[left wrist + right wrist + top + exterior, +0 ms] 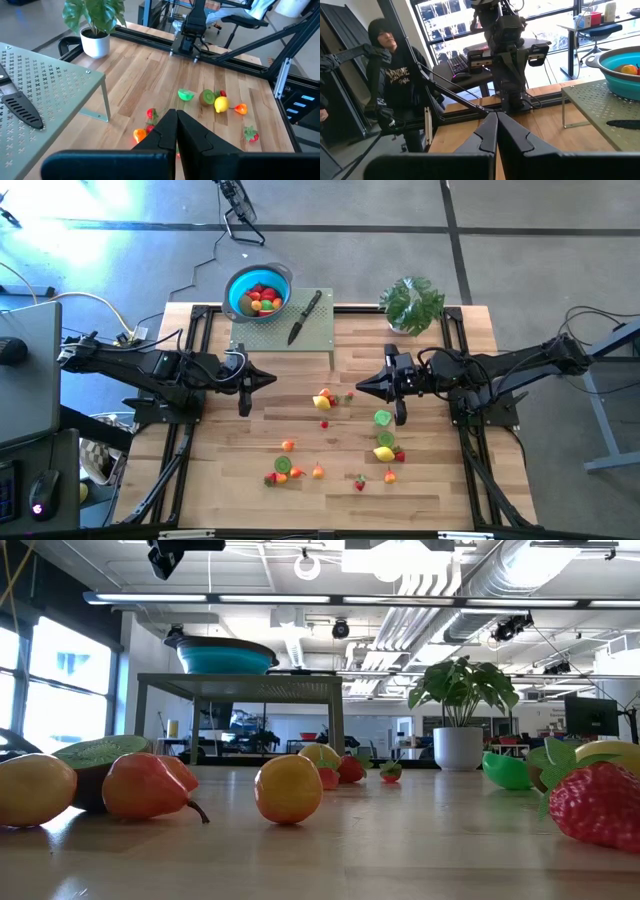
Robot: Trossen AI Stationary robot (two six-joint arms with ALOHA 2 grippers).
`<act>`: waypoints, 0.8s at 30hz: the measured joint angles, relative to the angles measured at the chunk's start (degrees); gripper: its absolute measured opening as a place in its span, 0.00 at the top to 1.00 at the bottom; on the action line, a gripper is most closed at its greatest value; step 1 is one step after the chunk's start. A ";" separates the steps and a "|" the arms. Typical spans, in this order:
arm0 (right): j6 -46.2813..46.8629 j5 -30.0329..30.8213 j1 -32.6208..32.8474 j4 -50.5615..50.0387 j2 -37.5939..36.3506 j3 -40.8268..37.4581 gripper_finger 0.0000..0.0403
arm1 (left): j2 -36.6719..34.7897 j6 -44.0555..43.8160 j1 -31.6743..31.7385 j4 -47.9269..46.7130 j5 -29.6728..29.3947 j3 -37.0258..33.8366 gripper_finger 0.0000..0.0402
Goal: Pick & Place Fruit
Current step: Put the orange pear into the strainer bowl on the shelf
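Small toy fruit pieces lie scattered on the wooden table: a yellow-orange cluster (323,399) in the middle, green halves (383,418) and a lemon (384,452) at the right, several more (283,471) near the front. More fruit fills the blue bowl (258,292) on the perforated stand (300,335). My left gripper (272,379) hovers shut above the table's left half, pointing right. My right gripper (360,386) hovers shut at the right half, pointing left. Neither holds anything.
A black-handled knife (304,317) lies on the stand beside the bowl. A potted plant (411,306) stands at the far right corner. A person in a dark hooded top (395,80) stands beyond the table's front left corner. The middle cluster of fruit lies on the wood between the two grippers.
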 joint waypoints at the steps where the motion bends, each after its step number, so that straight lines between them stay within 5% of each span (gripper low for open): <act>1: 0.00 -0.01 -0.01 0.00 0.00 0.00 0.99 | 0.00 -0.17 -0.02 0.00 0.00 0.00 0.99; 10: 0.00 0.00 -0.01 0.00 0.00 0.00 0.99 | 0.13 -7.71 -0.98 2.19 -0.65 0.00 0.99; 24: -0.44 0.22 -0.02 -0.11 0.00 0.00 0.99 | 7.81 -17.09 -14.32 -1.73 -13.85 0.00 1.00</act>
